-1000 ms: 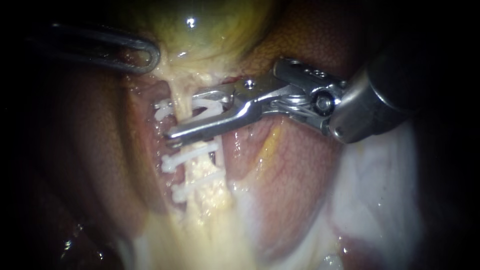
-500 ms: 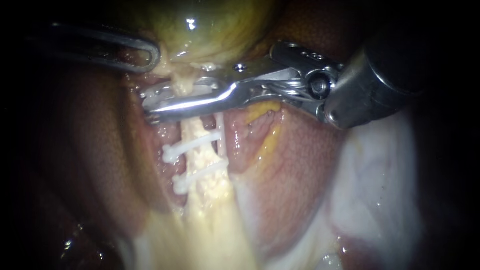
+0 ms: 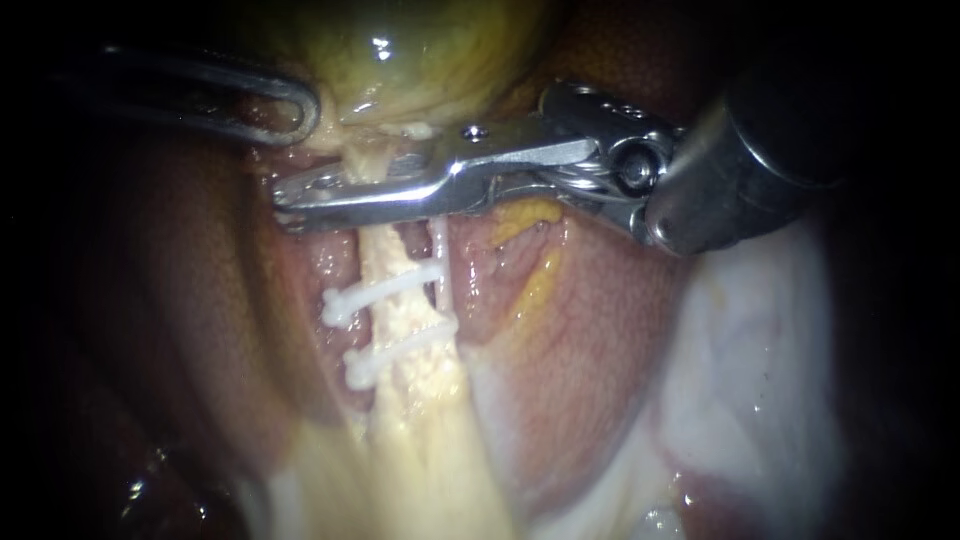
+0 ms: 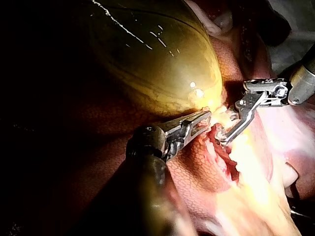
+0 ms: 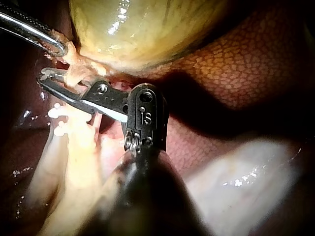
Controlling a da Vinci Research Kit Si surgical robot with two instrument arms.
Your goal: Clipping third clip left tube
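A pale yellow tube (image 3: 400,310) runs down from the green-yellow gallbladder (image 3: 420,50). Two white clips (image 3: 385,292) (image 3: 400,350) sit across it, one below the other. Above them my right instrument (image 3: 300,200) reaches in from the right, and its jaws lie together across the tube just under the gallbladder's neck. Any clip between them is hidden. In the right wrist view the right instrument's jaws (image 5: 47,78) hold yellowish tissue. My left instrument (image 3: 300,110) is shut on tissue at the gallbladder's neck and shows again as the left instrument (image 4: 204,118) in its own wrist view.
Mottled red-brown liver (image 5: 236,73) lies beside and behind the gallbladder (image 5: 147,29). Pink tissue with a yellow streak (image 3: 535,290) lies right of the tube. A pale white glistening mass (image 3: 750,380) fills the lower right. The right instrument's thick wrist (image 3: 740,160) stands at the upper right.
The right instrument's jaws, open with a white clip around the tube above the two clips, moved up the tube toward the gallbladder's neck and shut there. The left instrument has not moved.
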